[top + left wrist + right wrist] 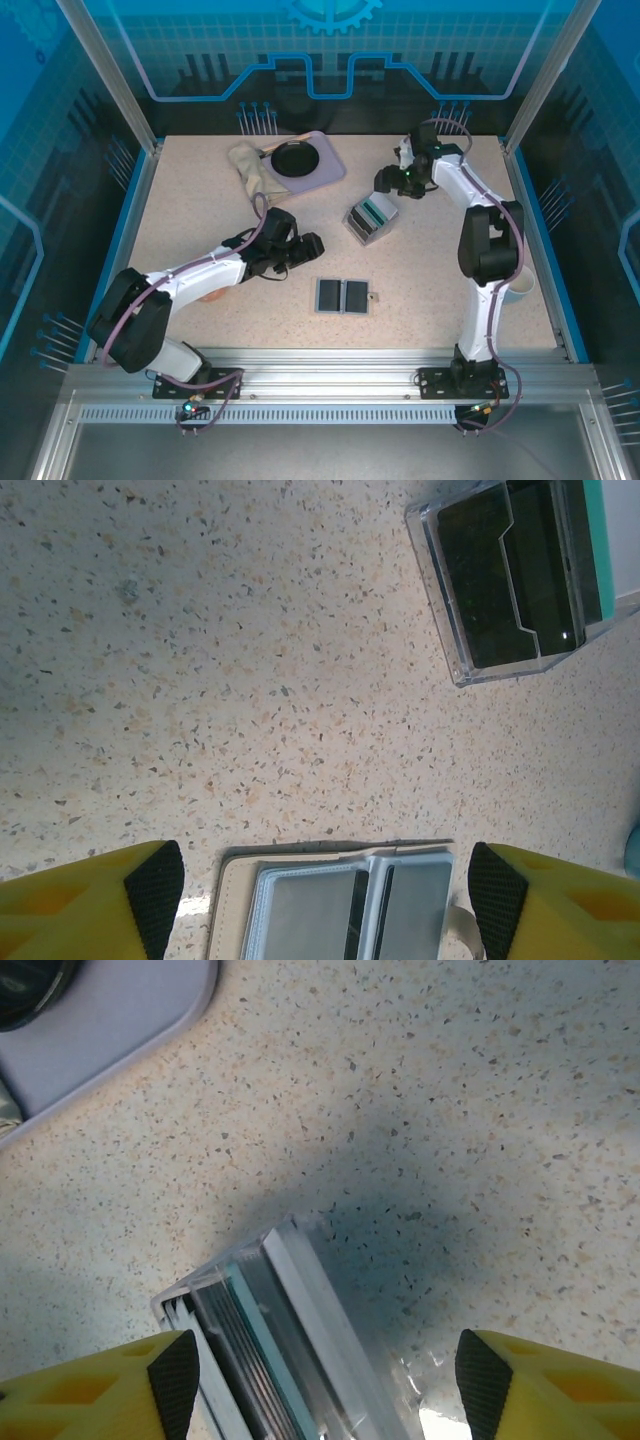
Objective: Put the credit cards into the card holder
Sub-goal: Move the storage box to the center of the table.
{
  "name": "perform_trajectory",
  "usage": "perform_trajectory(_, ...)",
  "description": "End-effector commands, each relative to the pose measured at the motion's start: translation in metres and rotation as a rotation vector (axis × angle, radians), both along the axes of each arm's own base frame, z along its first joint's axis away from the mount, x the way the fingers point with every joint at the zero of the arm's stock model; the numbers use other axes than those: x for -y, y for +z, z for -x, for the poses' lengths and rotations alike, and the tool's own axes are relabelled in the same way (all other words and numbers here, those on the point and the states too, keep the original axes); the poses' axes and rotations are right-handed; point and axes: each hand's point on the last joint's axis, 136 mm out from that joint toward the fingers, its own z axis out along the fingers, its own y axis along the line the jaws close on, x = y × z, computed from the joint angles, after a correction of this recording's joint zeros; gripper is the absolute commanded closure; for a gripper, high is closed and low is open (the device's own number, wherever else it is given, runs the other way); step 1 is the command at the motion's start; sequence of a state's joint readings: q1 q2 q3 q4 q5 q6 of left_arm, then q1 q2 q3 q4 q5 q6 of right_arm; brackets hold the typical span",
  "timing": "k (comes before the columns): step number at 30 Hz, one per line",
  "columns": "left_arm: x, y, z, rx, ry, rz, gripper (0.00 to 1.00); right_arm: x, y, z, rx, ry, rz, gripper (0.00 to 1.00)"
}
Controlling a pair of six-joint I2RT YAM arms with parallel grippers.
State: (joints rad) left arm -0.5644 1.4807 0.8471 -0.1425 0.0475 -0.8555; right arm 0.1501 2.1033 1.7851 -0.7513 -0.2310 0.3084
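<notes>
Progress, as far as could be judged, stood at zero cards filed. The card holder lay open and flat on the bench, near the front edge and between the two arms. Its two dark panels looked bare from above. The left wrist view, which caught only one end of the holder, showed nothing tucked in either.

The credit cards stood on edge, packed together in a small clear tray behind the holder and well apart from it. They showed as teal, white and dark stripes.

The left jaws were spread wide and held nothing. Their black pads sat to either side of the holder's end in the wrist view. They were clear of the bench.

The right jaws were partly open and empty, poised over the tray's far end. Their pads flanked the tray wall and the card edges.

A lilac tray carrying a black dish, and a crumpled cloth, sat at the back left, clear of the work.

Everything remained to do: each card had to be drawn from the tray, carried forward and slid into a pocket. The right arm seemed best placed for the first pick, and the left to steady the holder.
</notes>
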Motion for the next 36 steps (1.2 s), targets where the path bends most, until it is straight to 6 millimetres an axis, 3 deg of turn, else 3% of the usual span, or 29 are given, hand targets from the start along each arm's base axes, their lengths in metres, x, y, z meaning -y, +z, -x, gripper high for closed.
perform_trajectory(1, 0.005, 0.006, -0.006, 0.001, 0.005, 0.032, 0.22, -0.006, -0.015, 0.005, -0.082, 0.031, -0.053, 0.29)
perform_trajectory(8, 0.0, 0.008, -0.002, 0.006, 0.011, 0.025, 0.22, -0.042, -0.022, 0.016, -0.139, 0.133, -0.222, 0.32)
perform_trajectory(22, 0.0, 0.005, 0.0, -0.003, 0.011, 0.028, 0.21, -0.082, 0.002, 0.067, -0.146, 0.211, -0.332, 0.32)
perform_trajectory(31, 0.002, 0.004, 0.001, -0.009, 0.002, 0.037, 0.22, -0.077, 0.014, 0.078, -0.118, 0.21, -0.269, 0.32)
perform_trajectory(36, 0.004, 0.003, 0.002, -0.018, -0.001, 0.046, 0.21, -0.051, 0.013, 0.076, -0.09, 0.156, -0.109, 0.31)
